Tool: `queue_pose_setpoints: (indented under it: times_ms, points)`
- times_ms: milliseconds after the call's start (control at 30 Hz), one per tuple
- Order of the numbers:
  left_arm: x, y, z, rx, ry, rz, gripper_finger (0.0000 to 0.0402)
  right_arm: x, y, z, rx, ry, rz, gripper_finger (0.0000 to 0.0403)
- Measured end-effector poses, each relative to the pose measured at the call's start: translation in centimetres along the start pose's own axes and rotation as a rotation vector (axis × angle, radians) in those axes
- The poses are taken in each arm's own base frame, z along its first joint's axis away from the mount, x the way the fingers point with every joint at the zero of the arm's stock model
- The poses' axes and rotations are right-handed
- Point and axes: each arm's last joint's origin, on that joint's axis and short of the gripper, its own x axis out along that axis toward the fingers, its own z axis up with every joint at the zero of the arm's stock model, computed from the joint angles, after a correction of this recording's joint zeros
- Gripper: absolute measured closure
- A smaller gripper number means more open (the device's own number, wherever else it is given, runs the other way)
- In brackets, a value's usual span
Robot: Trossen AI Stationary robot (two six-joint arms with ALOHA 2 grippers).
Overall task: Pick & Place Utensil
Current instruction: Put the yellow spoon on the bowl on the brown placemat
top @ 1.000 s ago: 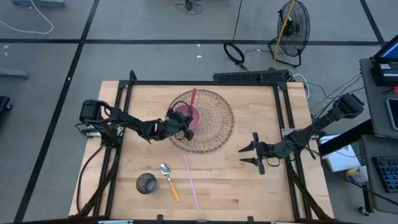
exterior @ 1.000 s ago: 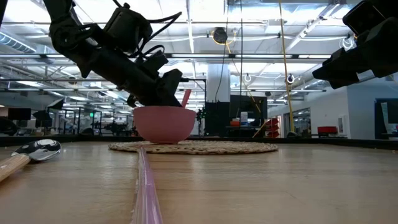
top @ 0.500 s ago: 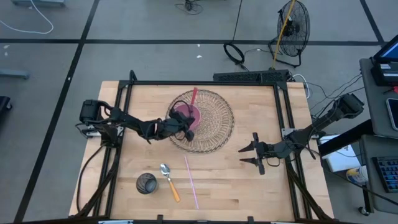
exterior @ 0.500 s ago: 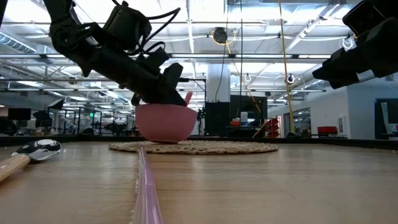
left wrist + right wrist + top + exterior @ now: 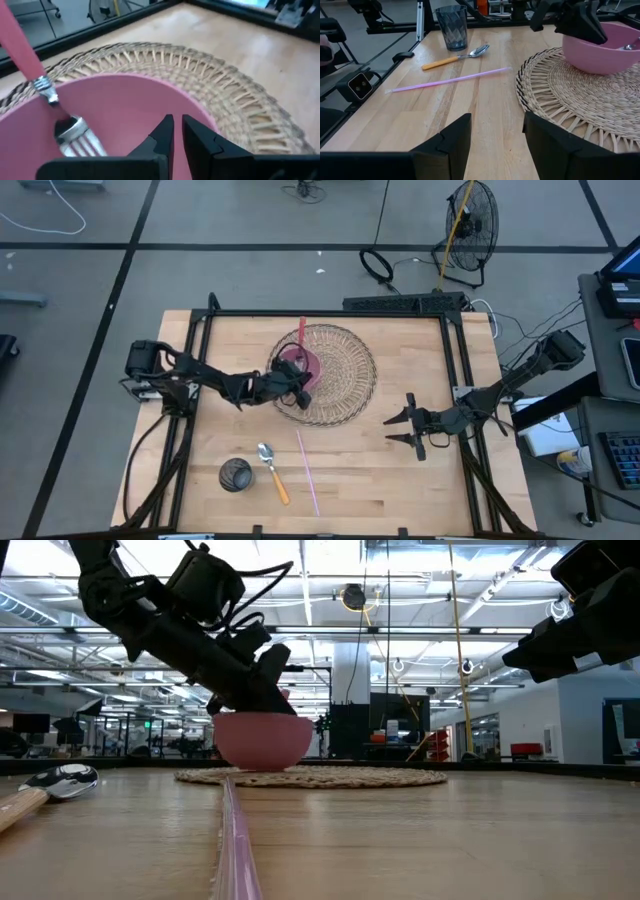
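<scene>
Left gripper (image 5: 296,388) sits over the near rim of the pink bowl (image 5: 303,366), which rests on the woven mat (image 5: 345,380) toward the back of the table (image 5: 400,470). In the left wrist view the gripper (image 5: 177,127) has its fingers (image 5: 161,134) drawn to a narrow slit, almost closed, the tips over the bowl's (image 5: 130,105) inner wall. Whether the tips pinch the rim or merely hover just above it is hard to tell from this angle.

Fork (image 5: 301,340), pink handle, steel tines: it lies in the bowl, tines down on the inner wall, handle leaning out over the far rim. In the left wrist view the fork (image 5: 45,87) lies beside the fingers, apart from them.

In the low view the left gripper (image 5: 262,690) is at the top of the bowl (image 5: 264,738), which sits level on the mat (image 5: 312,776).

Right gripper (image 5: 405,429) waits low over bare table, on the right side, well apart from the mat. Its fingers (image 5: 451,141) stand part open, with nothing between them.

Near the front: dark cup (image 5: 235,474), spoon (image 5: 271,469) with orange handle just beside it, pink straw (image 5: 307,471) lying flat between spoon and mat. The right wrist view shows the same cup (image 5: 452,27), spoon (image 5: 456,57) and straw (image 5: 449,80) untouched.
</scene>
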Motion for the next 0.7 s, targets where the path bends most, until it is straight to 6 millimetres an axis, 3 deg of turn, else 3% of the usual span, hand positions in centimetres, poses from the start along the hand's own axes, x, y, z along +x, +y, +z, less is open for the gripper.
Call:
queue_pose_setpoints:
  times_ms: [700]
  points:
    - [-0.4, 0.4, 1.4, 0.049, -0.083, 0.062, 0.0364, 0.0, 0.0, 0.0, -0.006, 0.000, 0.000, 0.0232]
